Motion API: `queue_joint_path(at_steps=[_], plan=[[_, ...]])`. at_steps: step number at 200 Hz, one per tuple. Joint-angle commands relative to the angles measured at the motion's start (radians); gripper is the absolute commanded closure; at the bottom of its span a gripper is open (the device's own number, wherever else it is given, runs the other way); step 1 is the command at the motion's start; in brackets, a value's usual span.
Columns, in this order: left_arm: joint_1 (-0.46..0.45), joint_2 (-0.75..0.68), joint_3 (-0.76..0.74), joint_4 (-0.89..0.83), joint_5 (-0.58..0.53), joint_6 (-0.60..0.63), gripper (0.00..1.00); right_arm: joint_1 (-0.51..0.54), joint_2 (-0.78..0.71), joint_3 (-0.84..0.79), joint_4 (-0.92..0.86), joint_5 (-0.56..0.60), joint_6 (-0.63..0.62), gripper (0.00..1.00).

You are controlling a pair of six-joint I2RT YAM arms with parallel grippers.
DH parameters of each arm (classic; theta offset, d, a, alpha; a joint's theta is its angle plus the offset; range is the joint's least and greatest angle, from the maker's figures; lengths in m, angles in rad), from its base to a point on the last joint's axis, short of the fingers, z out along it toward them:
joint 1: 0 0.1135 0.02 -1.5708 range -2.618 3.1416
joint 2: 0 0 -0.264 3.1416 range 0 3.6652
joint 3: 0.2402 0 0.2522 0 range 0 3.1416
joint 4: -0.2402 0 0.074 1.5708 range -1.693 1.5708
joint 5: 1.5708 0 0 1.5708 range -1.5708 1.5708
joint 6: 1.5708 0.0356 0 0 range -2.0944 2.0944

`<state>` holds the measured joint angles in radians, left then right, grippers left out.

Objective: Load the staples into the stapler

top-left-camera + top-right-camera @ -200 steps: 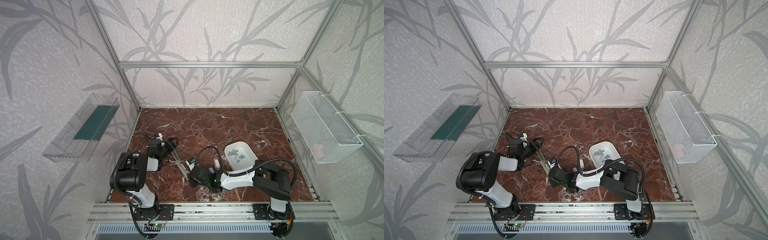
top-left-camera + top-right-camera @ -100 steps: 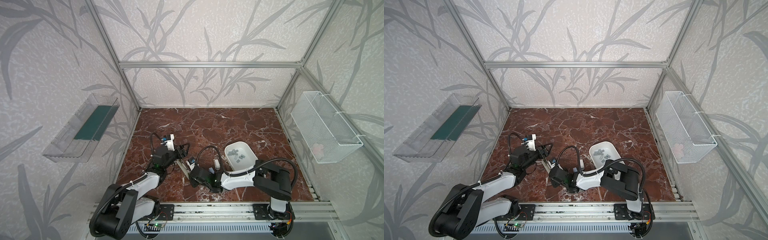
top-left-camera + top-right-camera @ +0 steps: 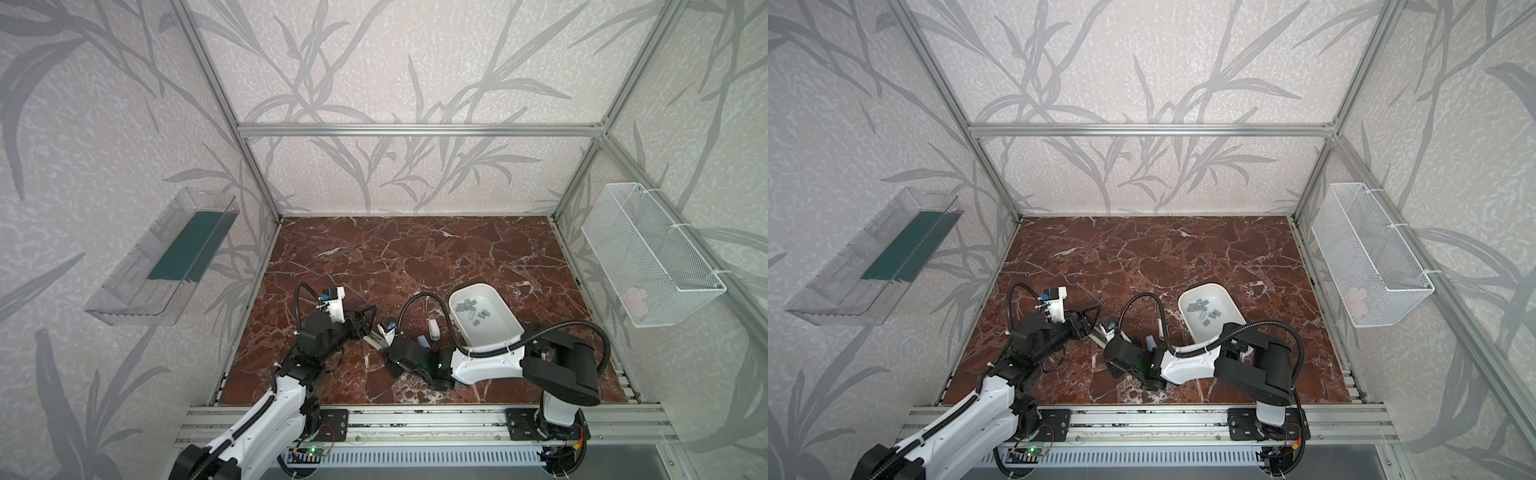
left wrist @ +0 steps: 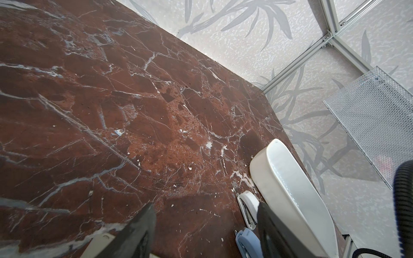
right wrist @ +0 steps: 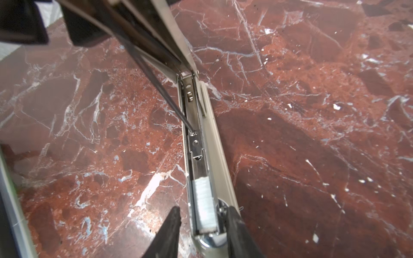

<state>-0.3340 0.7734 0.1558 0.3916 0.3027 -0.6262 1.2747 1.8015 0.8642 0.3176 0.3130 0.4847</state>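
Step in hand: seating staples. Beige stapler [image 5: 214, 147] lies on the worktop [image 3: 415, 257], lid [image 5: 161, 38] swung up. One staple strip [image 5: 203, 201] sits in the magazine channel near the nose.

Right gripper [image 5: 202, 214]: fingers parted, straddling the nose, holding nothing. Left gripper [image 4: 205, 207]: fingers wide, empty, by the lid.

Spare staples [image 3: 471, 311] lie in the white tray [image 3: 509, 316].

Next, judged: clear the right fingers, then press the lid down squarely.
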Motion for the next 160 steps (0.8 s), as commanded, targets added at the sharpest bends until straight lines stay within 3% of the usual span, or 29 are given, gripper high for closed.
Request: queue_joint_path(at_steps=[1, 29, 54, 119, 139, 160], plan=[[-0.013, 0.027, -0.009, 0.012, -0.016, 0.006, 0.28, 0.006, -0.027, -0.022, 0.017, 0.015, -0.008, 0.62], [-0.026, 0.067, -0.001, 0.038, -0.01, 0.018, 0.28, 0.005, -0.04, -0.04, 0.031, 0.017, -0.01, 0.62], [-0.053, 0.085, 0.006, 0.047, -0.027, 0.034, 0.26, 0.006, -0.068, -0.083, 0.07, 0.02, -0.01, 0.56], [-0.113, 0.099, 0.013, 0.064, -0.057, 0.054, 0.21, 0.005, -0.089, -0.136, 0.12, 0.023, -0.008, 0.55], [-0.139, 0.11, 0.026, 0.062, -0.07, 0.063, 0.18, 0.005, -0.089, -0.147, 0.128, 0.023, -0.007, 0.55], [-0.17, 0.142, 0.042, 0.062, -0.093, 0.079, 0.07, 0.005, -0.13, -0.164, 0.139, 0.027, -0.009, 0.55]])
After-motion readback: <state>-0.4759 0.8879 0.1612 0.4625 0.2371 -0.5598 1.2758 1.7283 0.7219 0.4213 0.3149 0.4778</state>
